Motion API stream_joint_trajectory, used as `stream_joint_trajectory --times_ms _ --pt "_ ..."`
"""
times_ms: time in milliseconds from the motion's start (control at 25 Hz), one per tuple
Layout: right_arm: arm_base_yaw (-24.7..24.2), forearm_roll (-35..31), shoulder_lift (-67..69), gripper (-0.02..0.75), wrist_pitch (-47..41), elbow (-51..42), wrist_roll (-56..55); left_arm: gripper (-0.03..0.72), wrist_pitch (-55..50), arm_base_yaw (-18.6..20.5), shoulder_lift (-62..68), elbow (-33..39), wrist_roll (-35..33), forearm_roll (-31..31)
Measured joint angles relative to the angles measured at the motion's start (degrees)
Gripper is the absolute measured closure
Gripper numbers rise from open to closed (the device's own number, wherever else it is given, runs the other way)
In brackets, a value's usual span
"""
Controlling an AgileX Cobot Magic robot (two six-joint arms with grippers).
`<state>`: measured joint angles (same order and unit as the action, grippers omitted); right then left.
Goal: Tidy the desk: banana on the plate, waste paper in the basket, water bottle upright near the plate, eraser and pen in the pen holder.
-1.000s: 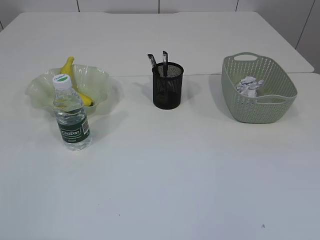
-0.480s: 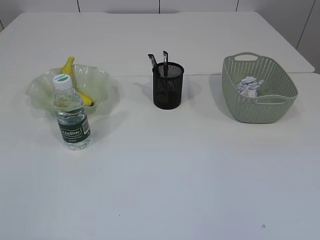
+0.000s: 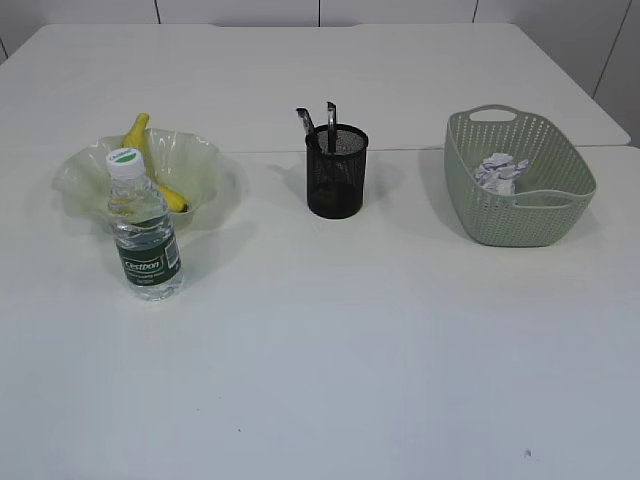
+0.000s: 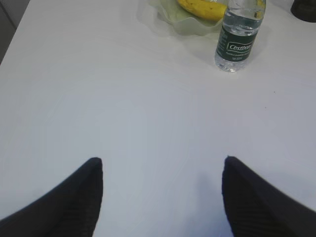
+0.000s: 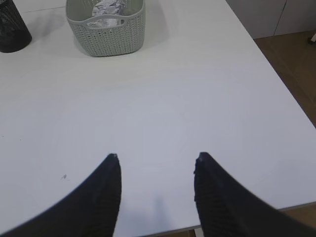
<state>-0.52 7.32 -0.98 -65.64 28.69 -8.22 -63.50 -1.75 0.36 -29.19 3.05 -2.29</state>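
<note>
As far as I can judge, my work on this desk is almost finished. The banana (image 3: 150, 170) lies in the wavy green plate (image 3: 205, 165) at the left. The water bottle (image 3: 143, 228) stands upright just in front of the plate, with its cap on top; from this view it covers a part of the plate's rim, so I cannot tell if they touch or only stand very near. The waste paper (image 3: 499, 172) is inside the basket (image 3: 520, 225) at the right. In the black pen holder (image 3: 336, 175) in the middle I see two dark things standing out over the rim (image 3: 318, 122); one should be the pen, but I cannot say which. The eraser I cannot see at all; it may be down inside the mesh, hidden from me. No loose thing lies on the table (image 3: 330, 360), so I think nothing is left to carry.

My left gripper (image 4: 163, 160) is wide open and empty, hanging over bare table, well apart from the bottle. My right gripper (image 5: 156, 156) is open too, a little narrower, also empty, with the basket far ahead of it. Neither gripper is visible in the exterior view.

Compared with one second ago, nothing has really changed. All things stay in the same places, and both grippers keep the same opening.
</note>
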Motion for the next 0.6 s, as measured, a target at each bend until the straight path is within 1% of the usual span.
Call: stream_joint_trajectory --times_ms 600 --pt "0.00 0.00 0.00 0.370 0.00 0.00 0.00 0.153 0.00 0.00 0.00 0.00 0.00 0.00"
